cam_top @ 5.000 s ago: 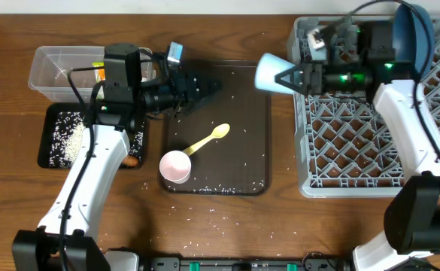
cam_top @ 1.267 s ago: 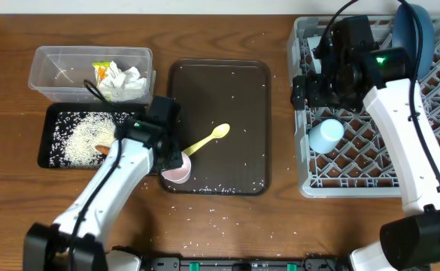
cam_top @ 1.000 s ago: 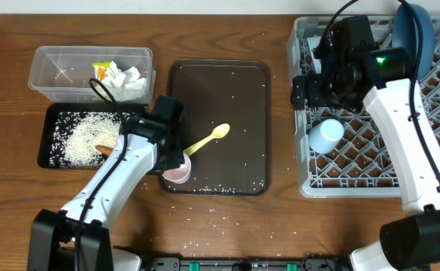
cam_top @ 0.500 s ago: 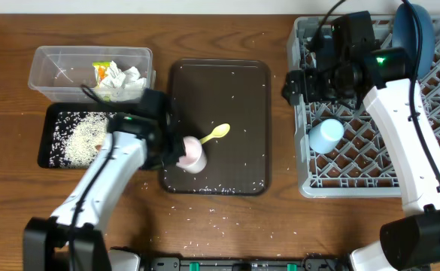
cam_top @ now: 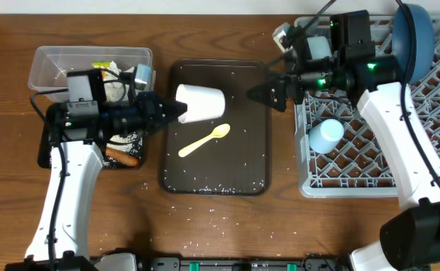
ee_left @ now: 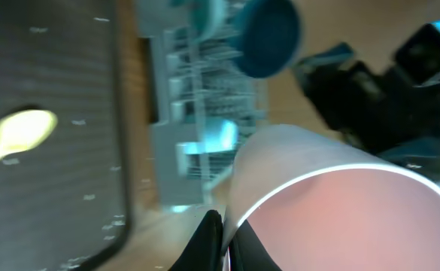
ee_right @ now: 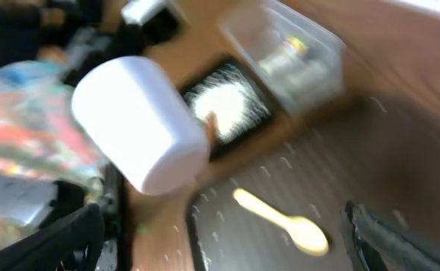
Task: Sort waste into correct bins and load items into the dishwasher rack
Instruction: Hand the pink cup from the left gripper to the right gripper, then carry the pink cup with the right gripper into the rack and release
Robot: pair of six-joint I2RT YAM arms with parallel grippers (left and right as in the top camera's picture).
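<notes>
The left gripper (cam_top: 176,111) was closed on the small pink cup (cam_top: 202,104), gripping it at the rim and holding it on its side, raised above the far left part of the dark brown serving tray (cam_top: 242,162), base toward the right. The right gripper (cam_top: 259,94) hung over the tray's far right edge with its jaws wide apart and nothing between them, pointing left at the cup and apart from it. The yellow spoon (cam_top: 204,141) lay on the tray, just near of the cup. The small blue cup (cam_top: 326,137) stood inverted in the left part of the dishwasher rack (cam_top: 355,162), and the dark blue dish (cam_top: 414,34) stood on edge in its far right corner.
</notes>
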